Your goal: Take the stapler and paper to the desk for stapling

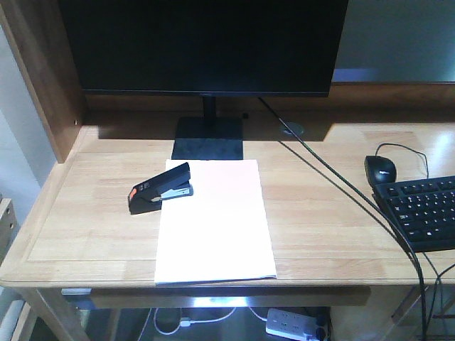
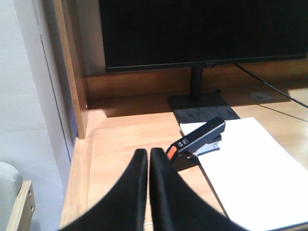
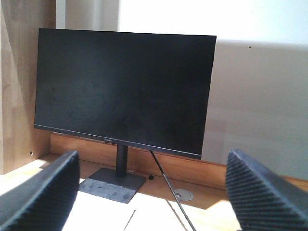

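From the front camera I see the desk (image 1: pixel 92 234), pale plank wood with a raised rim, a dark monitor (image 1: pixel 206 42) standing at its back on a flat black base (image 1: pixel 210 138). The paper (image 1: pixel 213 220) lies just in front of that base, reaching to the desk's near edge. The stapler (image 1: pixel 161 187) sits at the paper's upper left corner, its nose over the sheet and its orange-patched tail out on bare wood. To the right of the monitor base, well apart, are a black mouse (image 1: pixel 379 169) and a keyboard (image 1: pixel 425 212), with a cable (image 1: pixel 341 185) running diagonally between them and the paper. Neither of my arms shows here. Bare wood lies left of the paper, up to a wooden side panel (image 1: pixel 43 71).

From my left wrist, my left gripper (image 2: pixel 147 159) has its two black fingers pressed nearly together, holding nothing, held back in front of the desk and pointing nearly level toward the stapler (image 2: pixel 198 140), which tilts up on the corner of the paper (image 2: pixel 250 168) in front of the monitor base (image 2: pixel 202 108). The side panel (image 2: pixel 72 72) rises close on the left.

From my right wrist, my right gripper (image 3: pixel 154 192) is spread wide and empty, its ribbed fingers (image 3: pixel 45 192) framing the monitor (image 3: pixel 125 86). A pale wall (image 3: pixel 260 96) lies behind it, and a cable grommet (image 3: pixel 183 195) sits right of the monitor's base.
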Tool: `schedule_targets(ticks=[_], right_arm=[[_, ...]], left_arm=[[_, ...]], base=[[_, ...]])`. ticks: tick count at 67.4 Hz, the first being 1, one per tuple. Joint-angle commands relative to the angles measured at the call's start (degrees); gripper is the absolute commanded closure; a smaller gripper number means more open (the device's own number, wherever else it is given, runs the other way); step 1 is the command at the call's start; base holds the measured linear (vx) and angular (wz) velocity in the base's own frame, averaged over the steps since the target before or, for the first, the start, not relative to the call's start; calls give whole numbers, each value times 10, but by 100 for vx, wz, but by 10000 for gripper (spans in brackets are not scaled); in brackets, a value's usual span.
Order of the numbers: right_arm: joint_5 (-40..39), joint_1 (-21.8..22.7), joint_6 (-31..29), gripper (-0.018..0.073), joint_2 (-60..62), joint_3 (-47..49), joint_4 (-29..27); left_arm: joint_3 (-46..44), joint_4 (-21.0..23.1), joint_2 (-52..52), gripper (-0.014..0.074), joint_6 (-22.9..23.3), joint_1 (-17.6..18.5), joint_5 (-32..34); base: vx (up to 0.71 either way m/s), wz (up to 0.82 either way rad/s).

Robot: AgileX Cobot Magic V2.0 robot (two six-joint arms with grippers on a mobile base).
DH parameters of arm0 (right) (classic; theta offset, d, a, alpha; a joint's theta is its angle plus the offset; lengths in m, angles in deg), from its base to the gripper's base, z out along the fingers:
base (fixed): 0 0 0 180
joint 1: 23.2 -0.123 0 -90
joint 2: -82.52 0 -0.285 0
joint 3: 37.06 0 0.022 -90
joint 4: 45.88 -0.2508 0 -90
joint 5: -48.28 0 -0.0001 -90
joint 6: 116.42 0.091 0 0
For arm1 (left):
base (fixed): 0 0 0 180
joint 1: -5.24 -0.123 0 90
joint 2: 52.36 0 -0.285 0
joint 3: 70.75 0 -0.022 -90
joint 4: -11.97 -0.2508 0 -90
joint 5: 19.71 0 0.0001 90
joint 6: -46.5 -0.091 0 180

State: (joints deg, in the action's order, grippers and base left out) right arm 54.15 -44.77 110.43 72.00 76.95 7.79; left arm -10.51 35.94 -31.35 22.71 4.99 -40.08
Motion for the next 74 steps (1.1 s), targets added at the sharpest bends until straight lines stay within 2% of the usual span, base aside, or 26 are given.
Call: schedule_targets(ticks=[1,59,65,71,74], right_arm=[[-24,4,-3,-21,-7,16,8],[-13,4,-2,-15,-7,16,11],[-2,4,7,29,-7,16,10],[3,4,17,135,-7,16,10],[7,4,21,223,-7,16,10]], left_arm=[[-14,10,5,603,3,5,32],[-14,10,5,603,3,5,32],[-14,10,5,603,3,5,32],[-14,10,4,603,3,5,32],[-14,10,2,603,3,5,32]], base=[[0,0],[0,0],[0,0],[0,0],[0,0]])
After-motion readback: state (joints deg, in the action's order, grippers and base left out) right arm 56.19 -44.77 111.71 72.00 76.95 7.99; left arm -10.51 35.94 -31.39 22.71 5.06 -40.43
